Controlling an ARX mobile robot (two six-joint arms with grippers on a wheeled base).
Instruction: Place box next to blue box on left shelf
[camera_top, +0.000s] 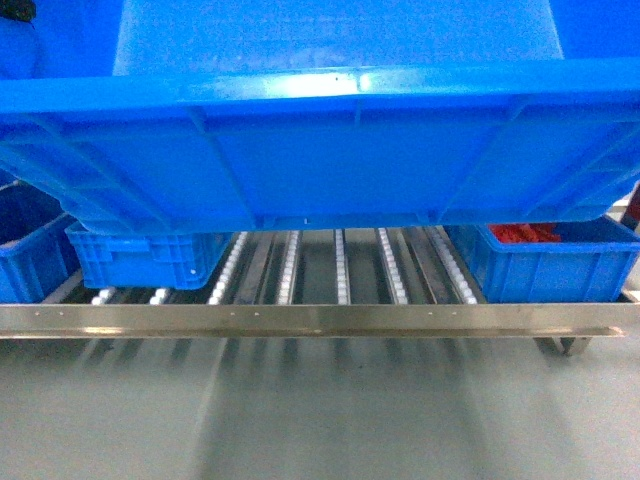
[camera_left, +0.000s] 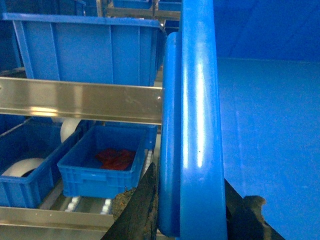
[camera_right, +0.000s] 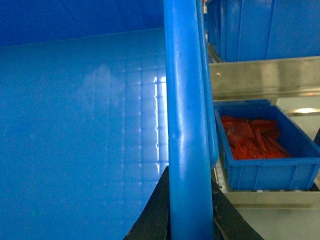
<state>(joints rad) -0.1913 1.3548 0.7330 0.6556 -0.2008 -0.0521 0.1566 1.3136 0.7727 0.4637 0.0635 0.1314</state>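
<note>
— Where is the box (camera_top: 320, 150) now?

— I hold it in the air in front of the shelf (camera_top: 300, 318). In the head view it fills the upper half, and its bottom hangs above the roller deck, not touching it as far as I can see.

— And the grippers?

— The left gripper (camera_left: 186, 210) is clenched on the left rim of the box: one dark finger (camera_left: 142, 210) is on the outer side, the other on the inner side. The right gripper (camera_right: 191, 210) grasps the right rim in the same way.

— What is on the shelf?

— On the left a small blue box (camera_top: 145, 258), on the right a crate with red parts (camera_top: 545, 258). Between them the rollers (camera_top: 340, 265) are bare.

— So how far are we?

— I judge that only picking is done. What is left: to back away from this shelf with the box, carry it to the left shelf, lower it just beside the blue box there, then open both grippers.
</note>
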